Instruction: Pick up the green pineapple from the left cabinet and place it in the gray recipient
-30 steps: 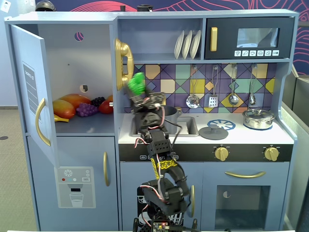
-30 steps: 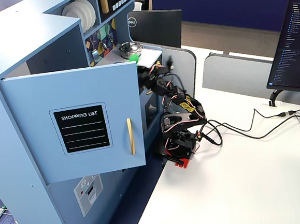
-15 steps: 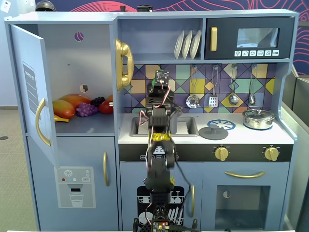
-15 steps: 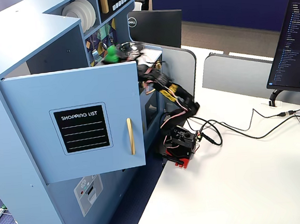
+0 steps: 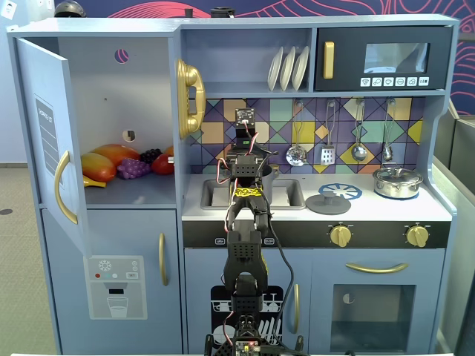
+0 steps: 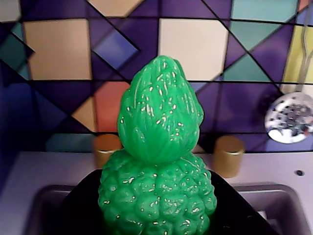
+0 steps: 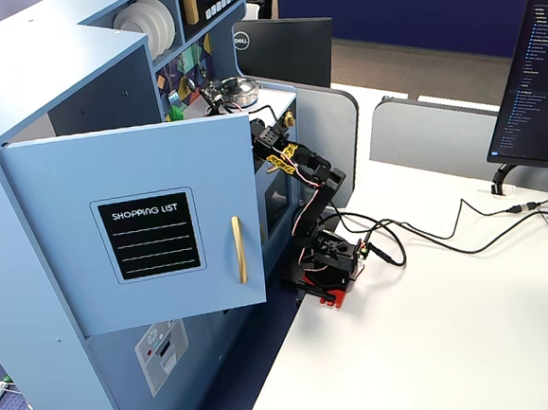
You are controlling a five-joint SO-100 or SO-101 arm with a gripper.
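A light-blue toy kitchen fills a fixed view, the left cabinet (image 5: pixel 119 126) standing open with toy fruit on its shelf, while the arm reaches to the sink at centre, the gray recipient (image 5: pixel 269 184) barely visible behind it. In the wrist view, the green pineapple (image 6: pixel 159 166) sits upright and close before the patterned backsplash, over a dark rim; the gripper's fingers show on both sides of its lower part, but whether they clamp it cannot be told. In another fixed view, the cabinet door hides the sink. A release off-centre could drop the fruit into the basin.
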